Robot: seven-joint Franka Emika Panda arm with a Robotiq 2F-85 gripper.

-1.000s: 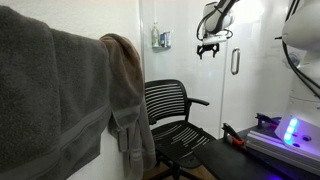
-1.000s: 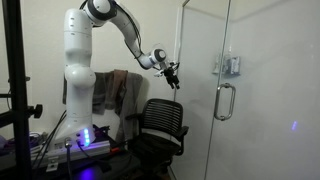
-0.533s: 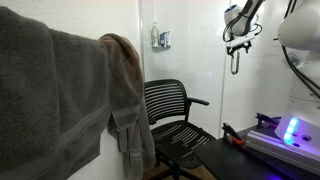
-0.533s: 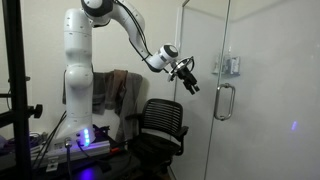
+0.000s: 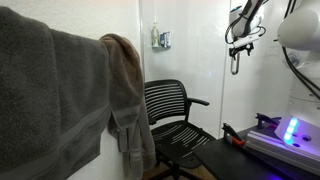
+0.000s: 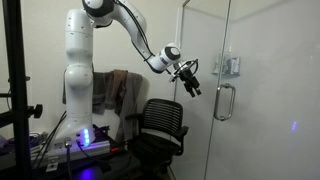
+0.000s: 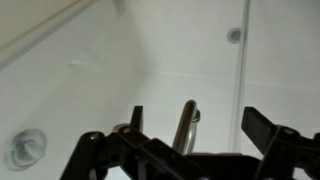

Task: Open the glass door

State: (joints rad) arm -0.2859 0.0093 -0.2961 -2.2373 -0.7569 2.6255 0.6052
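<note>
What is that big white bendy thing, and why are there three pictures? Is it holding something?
The white bendy thing is a robot arm. At its end is a pincer, which works like a hand. Two pictures come from cameras standing in the room. The third comes from a tiny camera on the arm's wrist, so you look past the dark fingers at a silver handle. That handle belongs to a tall glass door. The pincer is open and holds nothing. It hangs near the handle without seeming to touch it. A black chair stands below, and grey towels hang close to a camera.
</note>
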